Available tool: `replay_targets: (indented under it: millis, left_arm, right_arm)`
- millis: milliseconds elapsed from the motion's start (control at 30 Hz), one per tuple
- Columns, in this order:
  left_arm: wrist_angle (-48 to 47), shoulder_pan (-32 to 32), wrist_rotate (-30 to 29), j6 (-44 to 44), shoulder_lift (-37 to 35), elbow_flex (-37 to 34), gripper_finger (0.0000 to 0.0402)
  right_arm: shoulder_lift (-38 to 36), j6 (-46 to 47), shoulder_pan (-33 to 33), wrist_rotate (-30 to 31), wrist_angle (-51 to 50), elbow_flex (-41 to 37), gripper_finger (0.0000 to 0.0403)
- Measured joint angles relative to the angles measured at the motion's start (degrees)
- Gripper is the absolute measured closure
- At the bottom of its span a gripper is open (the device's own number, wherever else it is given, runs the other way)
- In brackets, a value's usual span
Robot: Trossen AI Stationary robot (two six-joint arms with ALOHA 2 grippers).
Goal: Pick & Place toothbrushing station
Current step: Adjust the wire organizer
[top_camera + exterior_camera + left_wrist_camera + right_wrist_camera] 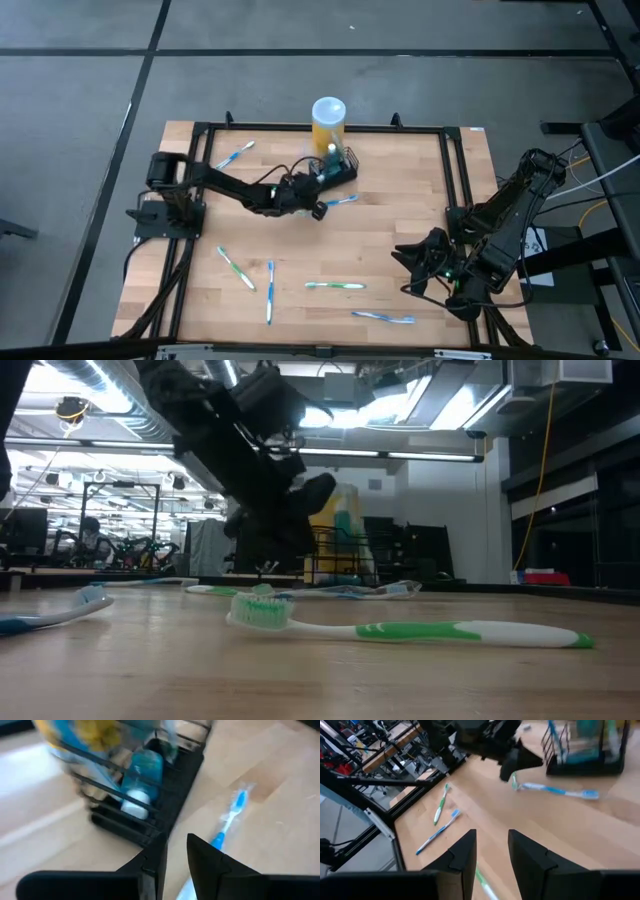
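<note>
My left gripper [175, 852], jaws narrowly parted and empty, faces the toothbrushing station [150, 805] just ahead; the right arm waits well apart.

— Where is the left arm?
— It stretches across the table, its left gripper [318, 196] empty, fingers slightly parted.
— And the right?
— Folded at the table's near right corner, right gripper [412, 268] slightly parted, empty.
</note>
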Motion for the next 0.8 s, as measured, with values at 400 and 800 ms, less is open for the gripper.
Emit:
replay_targets:
  millis: [400,800]
  left_arm:
    - [-7.0,-2.1,-2.7,-4.0,-1.6,0.0,0.0331]
    - [-0.1,0.6,1.4,-6.1,5.5,-0.1,0.0332]
  right_arm:
    - [0.0,-0.4,-0.2,1.1,-0.3,0.0,0.0289]
    - [0.0,-0.4,-0.2,1.1,0.5,0.0,0.0289]
